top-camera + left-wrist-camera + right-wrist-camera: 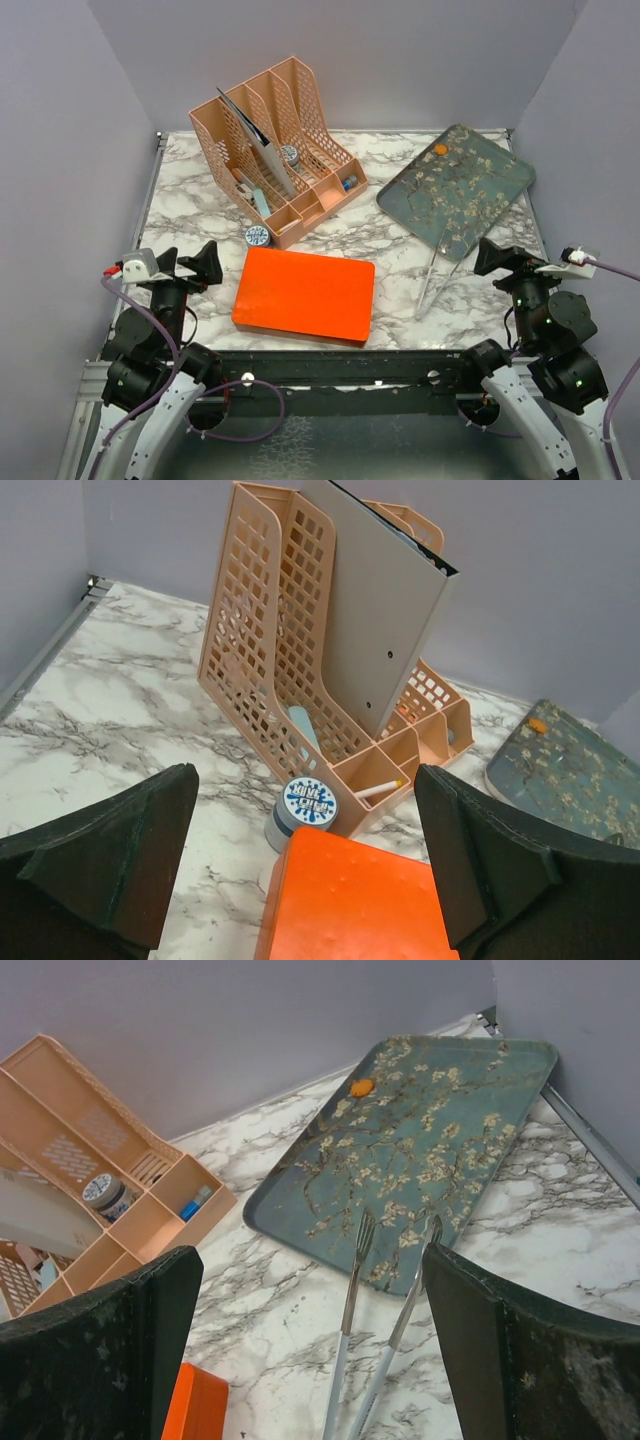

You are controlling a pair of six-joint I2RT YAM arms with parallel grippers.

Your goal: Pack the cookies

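Note:
One small orange round cookie [441,149] [362,1087] lies at the far corner of a blue-green floral tray [470,195] [440,1140] at the right. A closed orange box [304,294] [355,905] lies flat at the front middle. My left gripper [188,262] [305,870] is open and empty, high at the front left, just short of the box's near-left corner. Off to the front right, my right gripper [505,258] [312,1345] is open and empty too. It is near metal tongs [437,275] [375,1320] whose tips rest on the tray's near edge.
A peach desk organizer [275,150] [300,670] with a grey folder [385,610] stands at the back left. A round blue-and-white tin [257,236] [308,805] sits between it and the box. Another tin [290,154] [103,1191] is inside it. Grey walls enclose the marble table.

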